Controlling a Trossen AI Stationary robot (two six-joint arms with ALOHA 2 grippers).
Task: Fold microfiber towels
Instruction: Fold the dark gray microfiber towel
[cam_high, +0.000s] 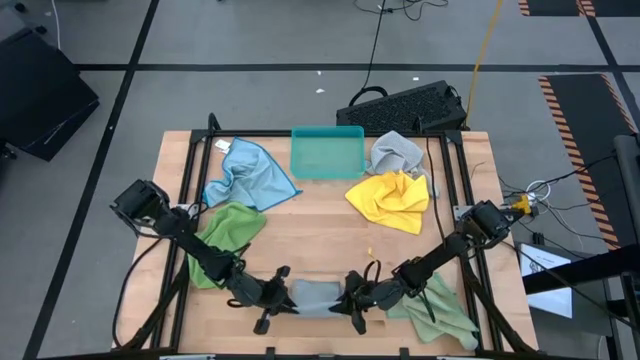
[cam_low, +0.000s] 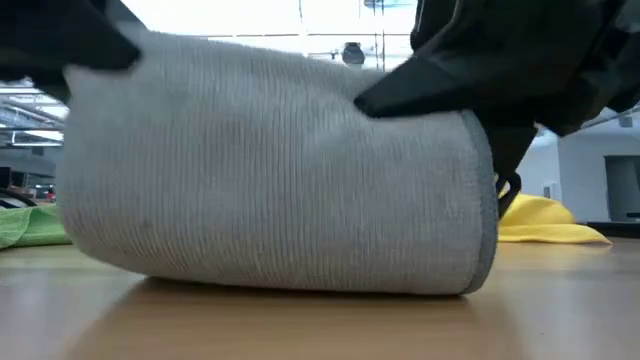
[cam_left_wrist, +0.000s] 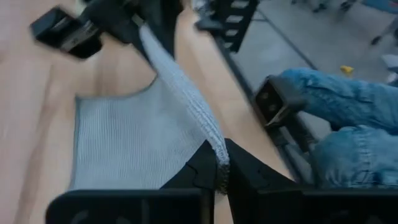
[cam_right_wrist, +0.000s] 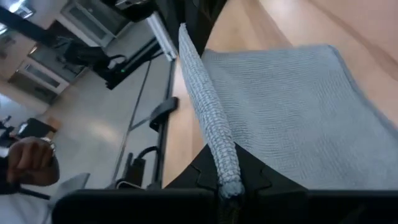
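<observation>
Both grippers are working at the table's near edge, sharing one grey towel (cam_high: 316, 296). The left gripper (cam_left_wrist: 216, 180) is pinching one end of a bunched edge, fingers closed on it; the right gripper (cam_right_wrist: 227, 186) is clamping the other end likewise. Judged purpose: keeping that edge taut and raised for a fold while the remaining cloth is lying on the wooden table (cam_high: 320, 225).

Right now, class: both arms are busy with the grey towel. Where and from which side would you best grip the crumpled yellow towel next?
Grip the yellow towel at its loose corner pointing toward the table's near edge, coming from above on the right arm's side. It lies bunched, so a free corner likely gives the fingers a thin edge. Both the left gripper and right gripper are shut on the grey towel.
</observation>
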